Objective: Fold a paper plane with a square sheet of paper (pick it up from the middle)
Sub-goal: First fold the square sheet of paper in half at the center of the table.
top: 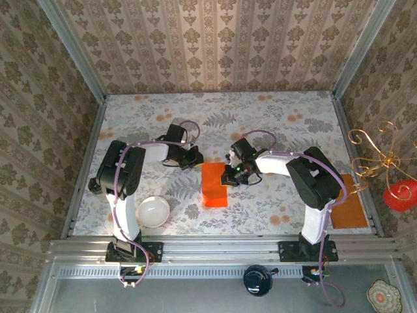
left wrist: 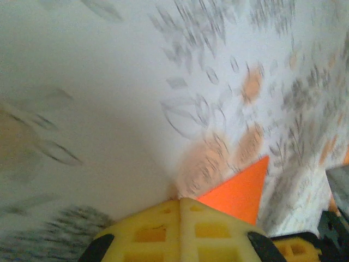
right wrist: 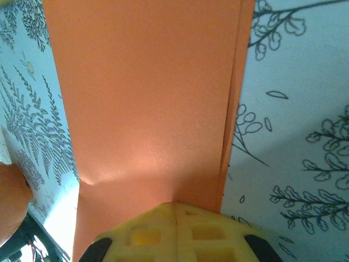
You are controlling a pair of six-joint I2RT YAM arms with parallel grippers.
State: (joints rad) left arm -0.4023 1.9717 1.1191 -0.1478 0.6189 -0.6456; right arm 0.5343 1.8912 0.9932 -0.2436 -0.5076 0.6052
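Table [top: 280, 124]: the square sheet of paper [top: 214, 186] lies flat near the middle.
Sheet: doubled into a strip, long axis running near edge to far edge, no nose yet.
Right gripper [top: 230, 177]: jaws closed on the strip's right edge.
Left gripper [top: 194, 158]: closed on the far-left corner.
Crease: I'd pin that corner and press along the whole length, edges matched.

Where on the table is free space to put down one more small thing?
Free: the far strip of the table by the back wall, and the near patch between the white bowl and the right arm's base. Crowded: the middle, where the left gripper and right gripper sit at the orange paper.
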